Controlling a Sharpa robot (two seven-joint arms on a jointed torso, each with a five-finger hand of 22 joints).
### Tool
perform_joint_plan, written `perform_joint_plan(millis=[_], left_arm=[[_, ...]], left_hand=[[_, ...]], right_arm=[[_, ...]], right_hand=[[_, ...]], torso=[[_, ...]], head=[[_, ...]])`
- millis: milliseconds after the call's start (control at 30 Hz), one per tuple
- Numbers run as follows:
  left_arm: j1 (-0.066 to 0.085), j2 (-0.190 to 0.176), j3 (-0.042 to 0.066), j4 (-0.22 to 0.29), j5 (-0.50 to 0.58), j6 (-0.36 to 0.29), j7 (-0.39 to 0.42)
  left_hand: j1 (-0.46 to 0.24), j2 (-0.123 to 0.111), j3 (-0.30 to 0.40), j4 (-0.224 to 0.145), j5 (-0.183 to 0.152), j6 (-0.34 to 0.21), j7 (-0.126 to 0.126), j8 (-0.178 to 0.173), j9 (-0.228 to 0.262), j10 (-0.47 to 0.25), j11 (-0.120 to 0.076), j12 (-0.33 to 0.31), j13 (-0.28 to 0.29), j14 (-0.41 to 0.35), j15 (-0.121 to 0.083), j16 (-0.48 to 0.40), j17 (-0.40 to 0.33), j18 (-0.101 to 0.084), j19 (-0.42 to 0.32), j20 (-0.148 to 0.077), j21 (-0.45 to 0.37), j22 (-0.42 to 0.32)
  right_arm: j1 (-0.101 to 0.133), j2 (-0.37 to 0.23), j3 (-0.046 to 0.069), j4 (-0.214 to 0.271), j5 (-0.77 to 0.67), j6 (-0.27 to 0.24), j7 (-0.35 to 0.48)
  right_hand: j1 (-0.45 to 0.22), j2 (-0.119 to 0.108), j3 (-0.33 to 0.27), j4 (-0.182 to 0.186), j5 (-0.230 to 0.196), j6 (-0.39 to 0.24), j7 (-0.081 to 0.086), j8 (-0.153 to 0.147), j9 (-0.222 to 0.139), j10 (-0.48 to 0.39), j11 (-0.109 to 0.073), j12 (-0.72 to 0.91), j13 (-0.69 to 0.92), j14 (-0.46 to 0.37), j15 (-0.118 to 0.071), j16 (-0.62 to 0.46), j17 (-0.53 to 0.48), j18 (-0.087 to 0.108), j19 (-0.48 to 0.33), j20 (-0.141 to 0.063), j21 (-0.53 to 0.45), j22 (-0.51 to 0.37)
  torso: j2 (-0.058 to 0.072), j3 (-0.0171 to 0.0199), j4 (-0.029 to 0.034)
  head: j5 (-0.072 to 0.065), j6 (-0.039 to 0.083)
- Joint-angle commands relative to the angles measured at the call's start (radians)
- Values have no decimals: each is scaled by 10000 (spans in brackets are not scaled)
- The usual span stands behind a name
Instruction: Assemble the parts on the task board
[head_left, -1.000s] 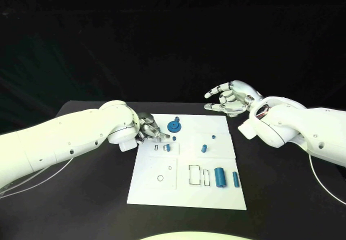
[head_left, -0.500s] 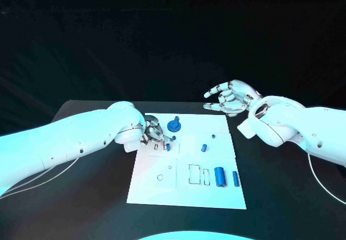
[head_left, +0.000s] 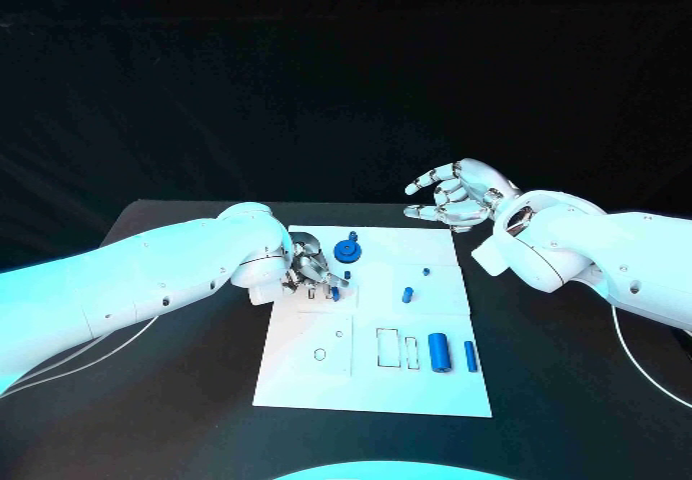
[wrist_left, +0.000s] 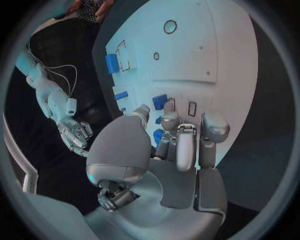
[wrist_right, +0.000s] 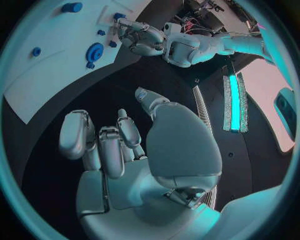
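My left hand (head_left: 306, 262) sat low over the far left part of the white board (head_left: 325, 385), fingers curled down together at a small blue piece (head_left: 335, 293) by two little slots. From the left wrist, the fingertips (wrist_left: 170, 121) were right next to that blue piece (wrist_left: 160, 102), and another blue bit (wrist_left: 158, 136) showed between the fingers; I could not tell whether the hand actually pinched anything or just touched it.

Just right of my left hand, toward the far edge of the board, stood the round blue wheel (head_left: 348, 251); it was close to the fingers but apart from them. Further right, between my two hands, a small blue peg (head_left: 408, 295) stood upright and a tiny blue dot (head_left: 427, 270) lay flat on the board. Nearer to me, well apart from both hands, a fat blue cylinder (head_left: 438, 352) and a thin blue bar (head_left: 470, 355) lay side by side beside a rectangular outline (head_left: 391, 349). A small ring mark (head_left: 319, 354) sat on the near left of the board.

My right hand (head_left: 454, 195) hung in the air beyond the far right corner of the board, off it, over the black table (head_left: 188, 400). Its fingers (wrist_right: 103, 142) were apart and loosely bent, holding nothing. From the right wrist the wheel (wrist_right: 95, 52) and my left hand (wrist_right: 142, 39) showed across the board (wrist_right: 50, 75).
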Motion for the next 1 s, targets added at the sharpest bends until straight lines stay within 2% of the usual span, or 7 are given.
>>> perform_joint_plan(millis=[33,267,533,800,1000], left_arm=[[12,29,4,1,56,356,2],[12,52,5,-21,57,466,0],[8,116,6,-116,57,445,-25],[7,140,7,-147,68,503,-12],[7,147,6,-168,87,554,1]], left_hand=[[173,14,76,-34,-25,-88,9,15,36,-85,-1,-57,-10,642,-16,37,1313,-184,49,-1,44,7],[361,41,152,-42,-24,-105,14,17,102,-96,4,-44,12,641,-9,38,1325,-187,41,9,76,52],[753,292,545,-38,-25,-129,-8,-15,223,-86,-14,2,81,626,-17,21,1301,-191,14,14,134,126],[781,310,591,-36,-24,-129,-9,-19,234,-76,-16,15,99,626,-19,21,1303,-192,13,13,140,135],[789,315,608,-35,-24,-129,-9,-20,238,-73,-16,19,105,626,-19,20,1302,-193,17,13,146,145]], right_arm=[[-9,22,4,-2,-5,106,40],[-18,42,4,-14,-5,130,36],[-24,37,3,1,-5,173,19],[-26,40,3,24,-6,209,10],[-40,69,3,-1,-6,232,8]], right_hand=[[23,115,-29,52,36,-61,-2,40,13,-69,7,-53,-9,699,26,-50,1275,188,-40,-33,-35,-8],[27,126,-27,58,40,-59,-2,45,15,-65,6,-51,-5,696,26,-55,1263,186,-35,-33,-29,-2],[30,135,-25,62,43,-54,-3,51,18,-66,6,-53,-7,698,26,-52,1272,185,-32,-33,-27,1],[34,144,-25,68,46,-46,-4,60,22,-60,5,-50,-3,697,25,-55,1266,187,-38,-34,-40,-8],[34,159,-23,78,50,-40,-5,68,25,-55,4,-49,-2,696,24,-57,1262,187,-36,-35,-42,-8]], torso=[[-3,-4,-2],[-4,-2,-5],[16,-9,4],[-3,-5,-6],[-4,-11,13]], head=[[3,-17],[-3,-30],[-25,-52],[-4,-97],[-4,-122]])
